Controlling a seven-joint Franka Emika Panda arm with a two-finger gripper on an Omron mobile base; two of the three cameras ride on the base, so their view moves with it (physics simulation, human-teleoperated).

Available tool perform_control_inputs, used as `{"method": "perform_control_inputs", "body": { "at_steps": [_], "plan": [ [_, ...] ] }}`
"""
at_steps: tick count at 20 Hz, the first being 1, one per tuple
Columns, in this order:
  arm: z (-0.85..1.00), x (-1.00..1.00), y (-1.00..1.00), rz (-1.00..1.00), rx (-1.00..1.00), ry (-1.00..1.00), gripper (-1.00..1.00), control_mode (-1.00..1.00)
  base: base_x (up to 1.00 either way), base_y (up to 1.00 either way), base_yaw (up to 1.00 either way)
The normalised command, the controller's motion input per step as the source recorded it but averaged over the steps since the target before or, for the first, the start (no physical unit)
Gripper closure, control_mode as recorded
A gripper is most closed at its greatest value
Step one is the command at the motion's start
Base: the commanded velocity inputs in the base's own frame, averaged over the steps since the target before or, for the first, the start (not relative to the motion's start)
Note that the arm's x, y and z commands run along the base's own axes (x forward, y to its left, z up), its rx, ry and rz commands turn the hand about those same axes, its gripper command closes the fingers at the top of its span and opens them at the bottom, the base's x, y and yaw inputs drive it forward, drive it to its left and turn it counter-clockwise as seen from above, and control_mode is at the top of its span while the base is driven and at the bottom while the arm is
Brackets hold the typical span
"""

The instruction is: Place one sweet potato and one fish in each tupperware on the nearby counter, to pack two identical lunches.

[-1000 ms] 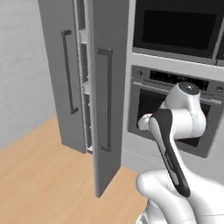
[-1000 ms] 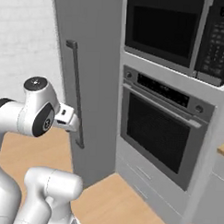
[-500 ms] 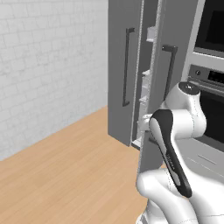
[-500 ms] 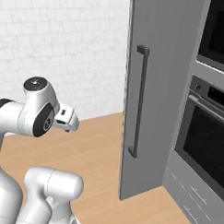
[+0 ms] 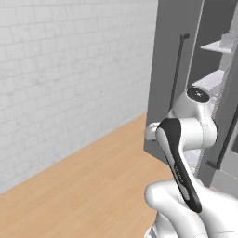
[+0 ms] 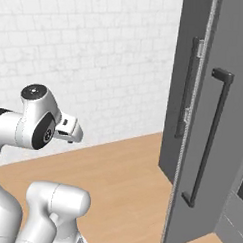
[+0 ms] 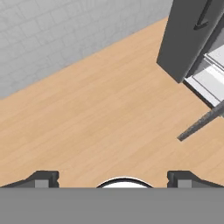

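Hand view: two dark fingertips (image 7: 43,177) stand far apart at the bottom edge, one at each side, nothing between them. The hand (image 7: 114,178) is spread wide and holds nothing. Below it lies bare light wooden floor (image 7: 100,113), running up to a white brick wall (image 7: 57,30). At upper right, one grey fridge door (image 7: 192,37) stands open on its edge, with two pale shelf edges (image 7: 210,74) showing beside it and the other door, seen edge-on, slanting out over the floor.

Left base view: one white arm (image 5: 181,139) with a dark band folded up at lower right. Behind it, the tall grey fridge (image 5: 174,69), one dark vertical handle (image 5: 178,69) on the near panel, two white shelves visible inside at upper right. Brick wall fills the left; floor slopes across the bottom.

Right base view: arm at lower left, the hand (image 6: 68,131) pointing right, well apart from the fridge. Two grey door panels at right, each with one long dark handle (image 6: 209,137); the nearer door swung open toward the camera.

No tupperware, worktop, sweet potato or fish can be made out from here, so their place cannot be told.
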Motion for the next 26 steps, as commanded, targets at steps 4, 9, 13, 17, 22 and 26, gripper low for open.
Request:
{"method": "perform_control_inputs", "body": {
  "at_steps": [4,9,13,17,22,26],
  "plan": [
    [0.0,0.0,0.0,0.0,0.0,0.0,-1.0,1.0,1.0,0.58,-0.02],
    [0.0,0.0,0.0,0.0,0.0,0.0,-1.0,1.0,1.0,0.42,-0.13],
    [0.0,0.0,0.0,0.0,0.0,0.0,-1.0,1.0,0.97,0.39,-0.27],
    [0.0,0.0,0.0,0.0,0.0,0.0,-1.0,1.0,0.72,0.0,-0.45],
    [0.0,0.0,0.0,0.0,0.0,0.0,-1.0,1.0,0.57,-0.05,-0.67],
    [0.0,0.0,0.0,0.0,0.0,0.0,-1.0,1.0,0.83,0.17,-0.76]
  ]
}}
